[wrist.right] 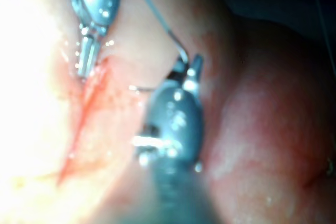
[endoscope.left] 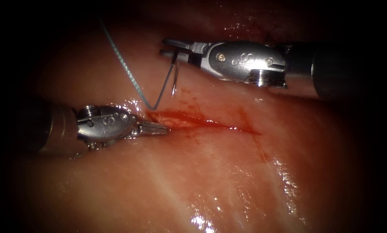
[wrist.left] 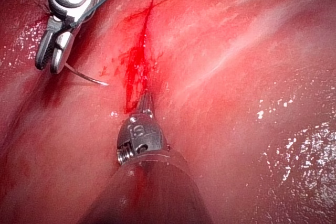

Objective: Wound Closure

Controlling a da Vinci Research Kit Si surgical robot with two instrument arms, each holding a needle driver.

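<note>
The tissue (endoscope.left: pixel 210 185) has a red cut (endoscope.left: pixel 202 123) running left to right. My right tool (endoscope.left: pixel 163 47) is above the cut's left end, its jaws parted around the curved needle (endoscope.left: pixel 174 80) near its thread end. The needle hangs free, its tip off the tissue. Blue thread (endoscope.left: pixel 124 64) runs from the needle down through the air, off the tissue, then up and away to the left. My left tool (endoscope.left: pixel 164 128) is shut, holding nothing, its tip at the cut's left end. The left wrist view shows that tip (wrist.left: pixel 146 100) at the cut (wrist.left: pixel 137 61), with the needle (wrist.left: pixel 89 78) held clear.
Red fluid (endoscope.left: pixel 189 97) smears the tissue around the cut. Wet glare marks the near tissue (endoscope.left: pixel 284 172). The right tool's shaft (endoscope.left: pixel 331 73) crosses above the cut's right half.
</note>
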